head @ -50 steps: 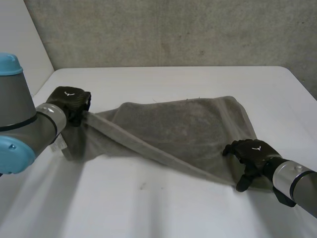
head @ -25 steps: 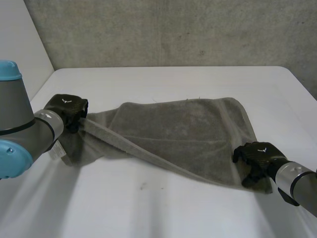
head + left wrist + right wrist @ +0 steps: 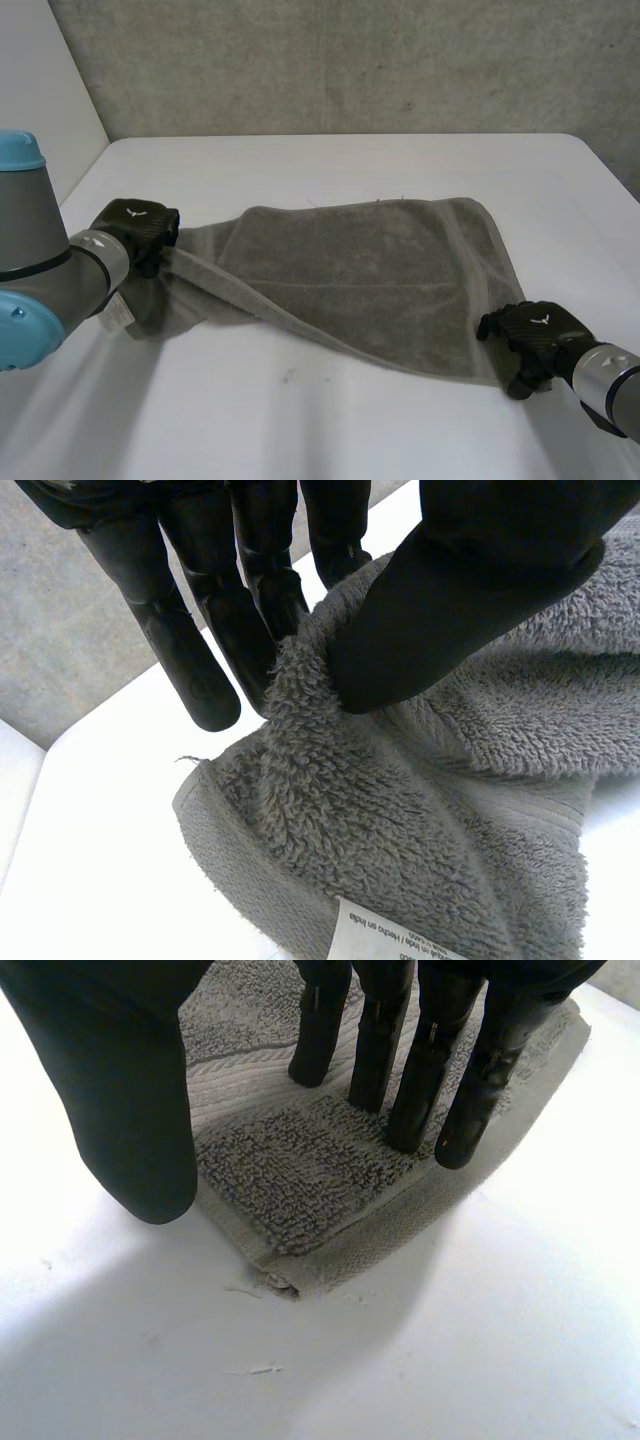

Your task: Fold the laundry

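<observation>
At the grey towel's (image 3: pixel 380 270) 9 o'clock end you see a white label (image 3: pixel 118 314), its print too small to read; a white emblem (image 3: pixel 133 210) marks the left hand (image 3: pixel 147 228), another the right hand (image 3: pixel 525 333).

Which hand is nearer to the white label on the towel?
Left. The left hand pinches the towel close beside the label; the right hand presses the towel's opposite corner, far from it.

Head overview, wrist close-ups, towel (image 3: pixel 370 270) shared.

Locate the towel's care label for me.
Head view: the white label sits on the towel's left end, close to where the left hand pinches it.
</observation>
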